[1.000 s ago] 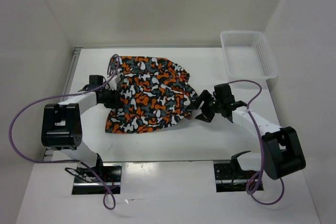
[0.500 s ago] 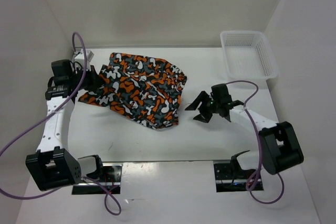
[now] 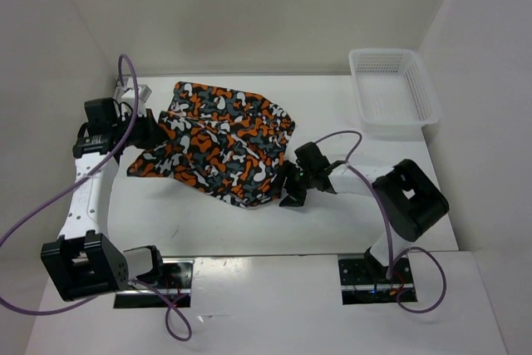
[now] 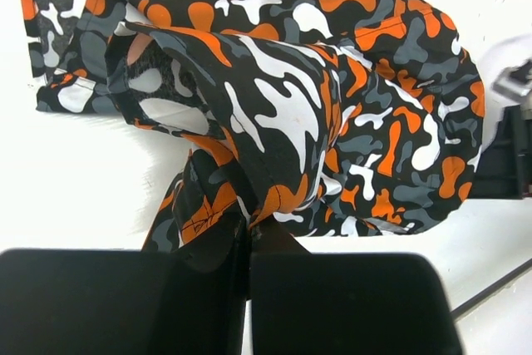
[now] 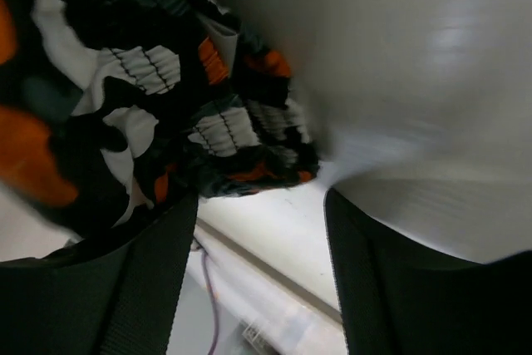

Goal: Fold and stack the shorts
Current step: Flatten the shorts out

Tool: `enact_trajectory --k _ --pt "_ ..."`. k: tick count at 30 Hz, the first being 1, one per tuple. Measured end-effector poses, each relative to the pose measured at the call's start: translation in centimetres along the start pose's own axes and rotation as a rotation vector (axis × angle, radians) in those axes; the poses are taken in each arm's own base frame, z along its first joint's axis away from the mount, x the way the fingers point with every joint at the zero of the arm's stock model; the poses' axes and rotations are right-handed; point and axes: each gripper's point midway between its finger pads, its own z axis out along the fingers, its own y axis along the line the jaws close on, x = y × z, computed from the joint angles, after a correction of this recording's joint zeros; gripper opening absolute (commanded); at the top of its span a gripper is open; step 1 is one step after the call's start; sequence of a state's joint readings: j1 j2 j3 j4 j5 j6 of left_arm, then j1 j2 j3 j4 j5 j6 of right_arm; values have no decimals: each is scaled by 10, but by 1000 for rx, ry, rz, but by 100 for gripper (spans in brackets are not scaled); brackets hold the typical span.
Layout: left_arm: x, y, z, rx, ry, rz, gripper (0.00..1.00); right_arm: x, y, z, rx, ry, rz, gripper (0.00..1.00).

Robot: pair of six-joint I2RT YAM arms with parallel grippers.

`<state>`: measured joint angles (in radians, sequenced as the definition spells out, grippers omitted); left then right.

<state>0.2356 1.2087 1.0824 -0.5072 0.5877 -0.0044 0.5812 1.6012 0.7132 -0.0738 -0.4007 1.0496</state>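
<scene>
Left end effector (image 4: 248,243) pinches the shorts (image 3: 220,143); right end effector (image 5: 259,209) gapes beside them.

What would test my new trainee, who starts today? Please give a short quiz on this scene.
1. True or false: the left claw is shut on the shorts.
2. The white mesh basket sits at the table's: A) far right corner, B) near left corner, C) centre.
3. Fill in: the right claw is ___, at the shorts' near right edge.
Key: 1 true; 2 A; 3 open.
</scene>
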Motion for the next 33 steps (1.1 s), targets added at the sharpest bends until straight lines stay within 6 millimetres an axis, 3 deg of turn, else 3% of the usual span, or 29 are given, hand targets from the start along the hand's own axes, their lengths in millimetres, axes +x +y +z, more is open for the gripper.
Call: enact_trajectory --k 2,5,6,8,15,19,21,23,25,27,29,30,31,33 --pt "1 0 0 1 2 -2 0 4 4 10 -7 26 10 61" --pt "1 0 0 1 3 -2 0 -6 12 21 -13 1 12 34" --pt "1 0 0 1 4 -3 0 -10 11 24 -3 -16 18 15" --pt "2 1 -1 -3 6 -10 0 -18 8 25 19 -56 26 0" --pt "1 6 -1 -3 0 -20 0 -62 14 11 62 -215 24 0" --pt "-2 17 16 15 15 -34 0 -104 30 -18 51 -322 13 0" --pt "-16 26 32 40 14 -35 0 -139 45 -39 29 -383 11 0" --pt "-40 34 48 71 3 -31 0 -184 70 -68 3 -462 5 0" --pt "-78 43 60 88 -47 8 0 -233 110 -107 -57 -578 -44 0" --pt "-113 43 55 95 -109 54 0 -263 144 -149 -107 -687 -95 0" --pt "-151 36 35 116 -199 120 0 -278 167 -191 -153 -788 -140 0" --pt "-165 32 23 127 -242 152 0 -277 168 -203 -164 -813 -150 0" --pt "-175 29 11 138 -278 179 0 -274 164 -211 -173 -822 -151 0" --pt "-178 12 -7 195 -313 212 0 -255 143 -206 -177 -786 -139 0"
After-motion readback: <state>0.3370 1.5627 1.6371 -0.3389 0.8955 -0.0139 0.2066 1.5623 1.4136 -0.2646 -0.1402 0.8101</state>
